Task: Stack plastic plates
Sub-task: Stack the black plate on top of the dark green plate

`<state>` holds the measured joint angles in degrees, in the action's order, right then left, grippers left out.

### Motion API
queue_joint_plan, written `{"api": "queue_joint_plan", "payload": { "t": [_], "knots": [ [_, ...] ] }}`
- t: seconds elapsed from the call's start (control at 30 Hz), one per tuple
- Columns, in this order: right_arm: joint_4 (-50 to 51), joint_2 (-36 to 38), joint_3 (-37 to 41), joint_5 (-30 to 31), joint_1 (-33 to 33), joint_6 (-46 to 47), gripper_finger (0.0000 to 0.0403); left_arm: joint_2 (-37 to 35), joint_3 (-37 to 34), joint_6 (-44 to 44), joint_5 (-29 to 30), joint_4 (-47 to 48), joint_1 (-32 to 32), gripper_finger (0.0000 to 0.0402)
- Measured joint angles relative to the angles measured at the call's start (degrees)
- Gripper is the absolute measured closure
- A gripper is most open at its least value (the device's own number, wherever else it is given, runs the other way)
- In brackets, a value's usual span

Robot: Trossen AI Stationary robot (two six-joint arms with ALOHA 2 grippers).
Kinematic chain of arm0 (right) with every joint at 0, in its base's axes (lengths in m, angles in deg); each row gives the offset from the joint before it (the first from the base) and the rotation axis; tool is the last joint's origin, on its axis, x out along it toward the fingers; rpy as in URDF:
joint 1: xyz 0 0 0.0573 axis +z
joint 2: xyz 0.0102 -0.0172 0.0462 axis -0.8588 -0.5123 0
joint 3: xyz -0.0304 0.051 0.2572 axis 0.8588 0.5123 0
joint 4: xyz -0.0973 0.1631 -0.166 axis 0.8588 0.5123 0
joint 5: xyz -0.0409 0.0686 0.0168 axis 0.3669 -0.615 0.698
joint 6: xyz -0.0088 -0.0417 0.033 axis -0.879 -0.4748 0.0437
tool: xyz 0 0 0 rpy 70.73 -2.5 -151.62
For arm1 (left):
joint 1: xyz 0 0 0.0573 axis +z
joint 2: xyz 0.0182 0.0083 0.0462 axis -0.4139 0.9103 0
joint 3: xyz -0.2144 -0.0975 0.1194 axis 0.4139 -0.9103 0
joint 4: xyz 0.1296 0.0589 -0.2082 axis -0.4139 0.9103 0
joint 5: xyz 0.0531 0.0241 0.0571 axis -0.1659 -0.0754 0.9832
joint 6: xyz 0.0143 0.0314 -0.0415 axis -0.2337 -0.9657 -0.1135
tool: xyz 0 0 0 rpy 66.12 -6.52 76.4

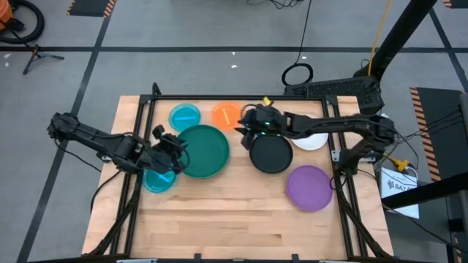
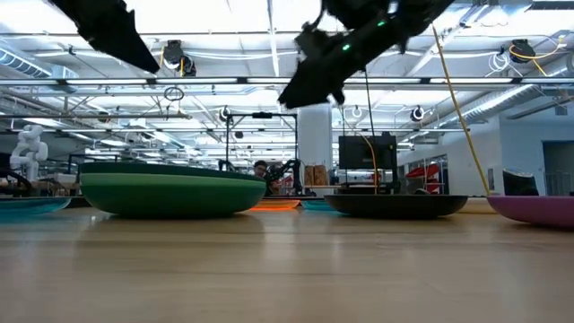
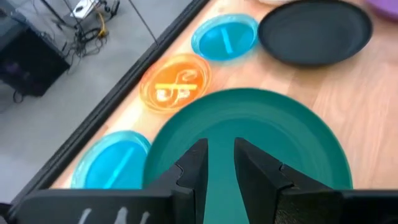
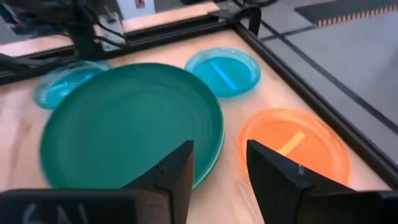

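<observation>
- Both grippers stand with fingers parted and hold nothing: the left gripper (image 1: 174, 148) hovers at the near-left rim of the dark green plate (image 1: 202, 150), while the right gripper (image 1: 248, 124) hangs above the table between the orange plate (image 1: 225, 114) and the black plate (image 1: 270, 154).
- Dark green plate — largest in view, lying left of the table's centre; in the low view its side shows a lighter green band under the dark rim, possibly a second plate beneath, though this cannot be confirmed.
- Small translucent blue plates: one (image 1: 184, 116) at the far edge beside the orange plate, one (image 1: 159, 178) at the left, partly under the left gripper.
- Black plate lies right of centre; the white plate (image 1: 313, 140) sits behind it, partly hidden by the right arm; the purple plate (image 1: 308, 187) lies nearest the right edge.
- Progress, as judged — early: the plates lie mostly singly and spread out, so nearly all stacking remains.
</observation>
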<state>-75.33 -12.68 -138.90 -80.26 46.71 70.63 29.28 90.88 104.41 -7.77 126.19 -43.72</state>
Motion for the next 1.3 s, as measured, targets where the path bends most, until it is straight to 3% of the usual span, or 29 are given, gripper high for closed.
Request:
{"api": "queue_joint_plan", "payload": {
  "t": [0.2,0.4,0.53,0.67,0.93,1.07,1.3],
  "knots": [
    [2.29,12.58,11.73,-0.34,2.78,3.29,0.0264,6.25,0.00,1.88,0.00,-1.78,0.00,0.0316],
    [10.31,19.95,15.45,-0.35,7.94,9.16,0.0264,9.84,0.00,-5.98,0.28,-9.23,0.11,0.0316],
    [16.39,20.65,14.54,-0.36,11.97,15.50,0.0264,10.31,0.00,-12.77,0.48,-13.59,0.17,0.0316],
    [21.76,20.00,14.27,-0.51,14.02,27.50,0.0264,10.14,0.00,-17.61,0.51,-15.08,0.69,0.0316],
    [47.92,19.45,14.27,-0.18,13.07,45.41,0.0264,10.03,0.00,-26.28,0.52,-16.41,4.85,0.0316],
    [57.70,19.45,14.27,4.70,12.17,50.87,0.0264,10.03,0.00,-27.28,0.52,-16.42,7.14,0.0316],
    [55.58,18.19,16.46,8.97,10.44,52.26,0.0264,10.03,0.00,-27.43,0.50,-16.38,8.76,0.0316]
  ]
}}
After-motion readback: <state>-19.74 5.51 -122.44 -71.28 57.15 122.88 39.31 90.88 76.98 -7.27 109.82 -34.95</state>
